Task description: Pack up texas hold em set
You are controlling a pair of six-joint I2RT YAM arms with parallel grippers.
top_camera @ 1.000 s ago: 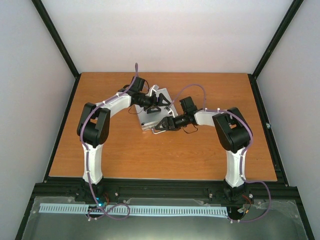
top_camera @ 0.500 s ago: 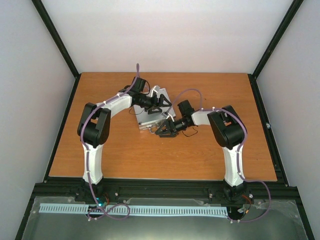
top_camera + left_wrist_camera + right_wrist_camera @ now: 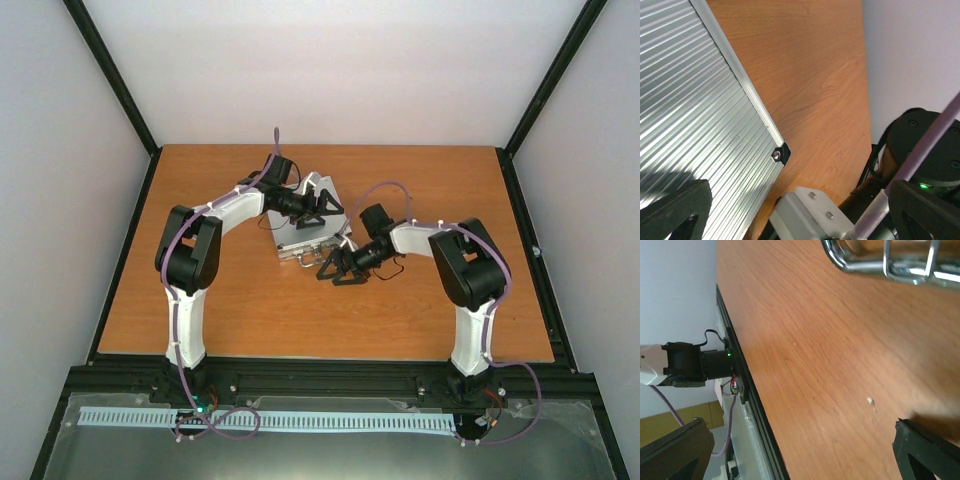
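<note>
Table [image 3: 420, 300]: orange-brown wood between pale walls. It carries the closed case and both arms reach over it.

Left arm [image 3: 235, 207]: reaches in from the left over the far part of the case. Its pose has hardly changed from a second ago.

Right arm [image 3: 465, 262]: bent at the elbow, forearm pointing left. Its wrist has dropped towards the near edge since a second ago.

Case [image 3: 298, 236]: silver, ribbed, lid down, flat on the table left of centre. It lies about where it lay before.

Left gripper [image 3: 325, 208]: above the ribbed lid, about where it was a second ago. Its fingers [image 3: 675, 210] are spread wide with nothing between them. Contact with the lid cannot be told.

Right gripper [image 3: 335, 270]: a second ago it was over the case's near edge, and now it is off the case, over bare table just beside that edge. Its fingers [image 3: 677, 450] are spread wide and empty.

Handle [image 3: 890, 262]: chrome, on the case's near edge, at the top of the right wrist view and clear of the fingers.

Corner cap [image 3: 781, 154]: black with a rivet, at the lid's corner.
</note>
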